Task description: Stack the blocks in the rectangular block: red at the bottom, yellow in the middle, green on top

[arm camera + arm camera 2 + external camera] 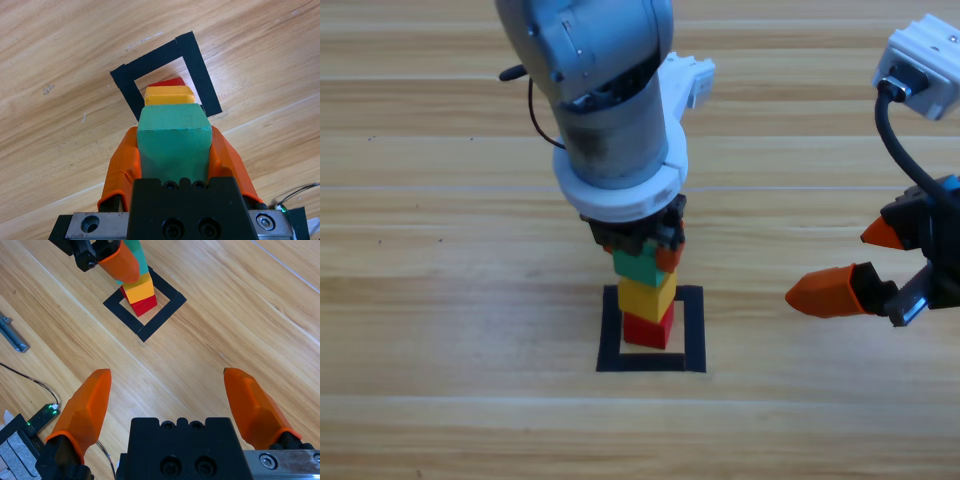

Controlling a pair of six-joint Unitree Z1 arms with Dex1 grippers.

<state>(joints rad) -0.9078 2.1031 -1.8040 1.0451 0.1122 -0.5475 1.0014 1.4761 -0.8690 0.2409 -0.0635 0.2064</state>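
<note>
Inside the rectangular block (694, 330) of black tape, the red cube (649, 327) rests on the wood. The yellow cube (646, 295) sits on top of it. The green cube (638, 264) is held just above the yellow one, and my left gripper (642, 250) comes down from above, shut on it. In the left wrist view the green cube (172, 142) fills the space between the orange jaws, with yellow (169, 95) and red (167, 82) below. My right gripper (855, 265) waits open at the right edge, nothing between its jaws.
The tape outline (165, 312) and the stack show at the top of the right wrist view. A cable and a small board with a green light (42, 417) lie at that view's lower left. Bare wooden table surrounds the stack.
</note>
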